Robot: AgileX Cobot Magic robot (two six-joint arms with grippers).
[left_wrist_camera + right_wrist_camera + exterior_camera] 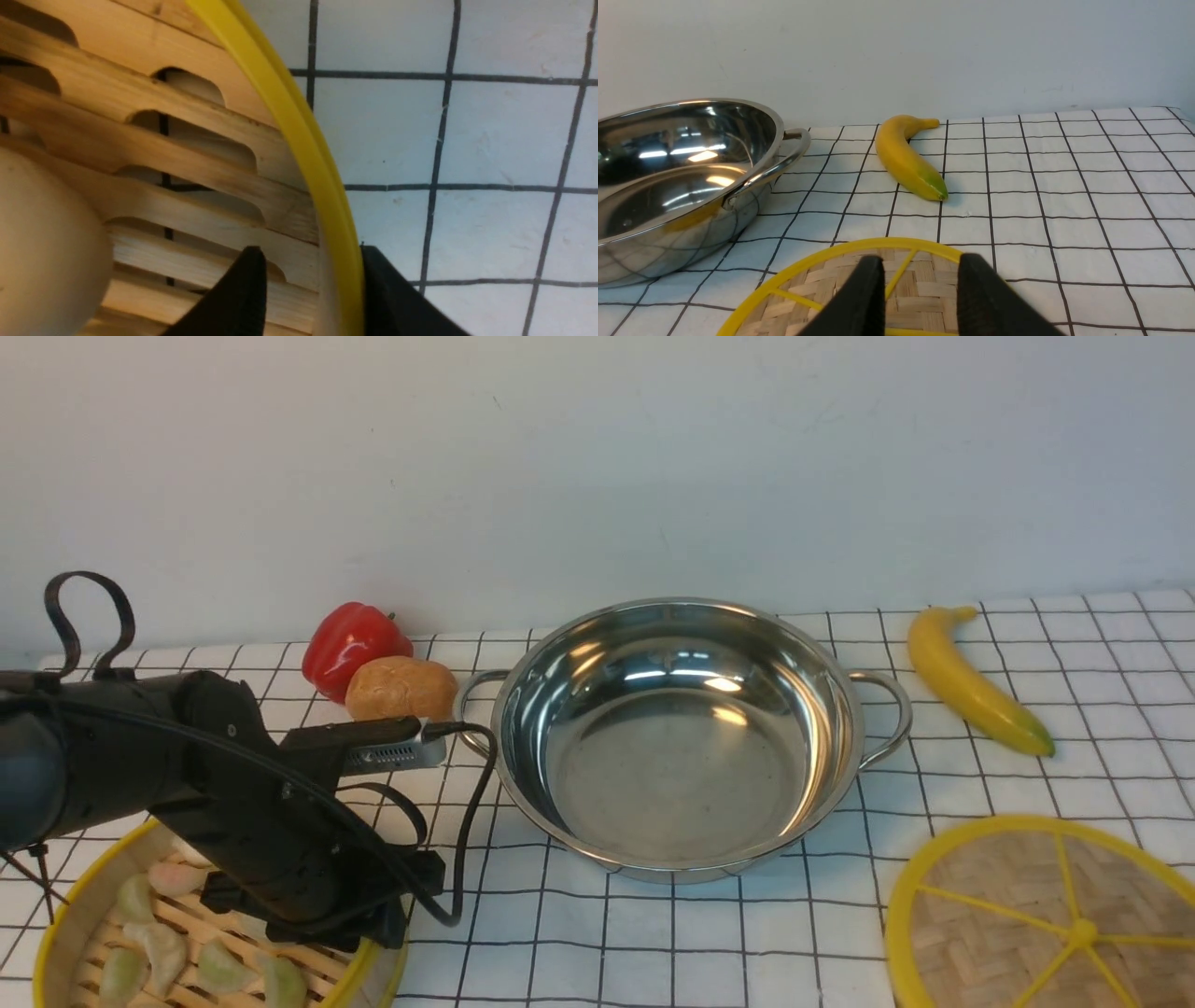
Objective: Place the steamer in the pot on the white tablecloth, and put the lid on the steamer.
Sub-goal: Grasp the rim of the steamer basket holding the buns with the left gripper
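The steamer (299,135), likely light and stiff, sits on the white tablecloth (1027,775) left of the pot (672,775), best pinched at its yellow rim, which the left gripper (308,249) straddles, clamped or not I cannot tell, while the right gripper (920,261) hangs parted and empty over the lid (822,280).

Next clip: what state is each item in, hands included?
Steamer: on cloth, uncovered, holding dumplings.
Pot: upright, empty.
Lid: flat on cloth, right of pot.
Banana: unpeeled, lying on cloth.
Pepper: whole, left of pot.
Potato: whole, left of pot.
Left hand: fingers astride steamer rim; grip unclear.
Right hand: open, empty, above lid.
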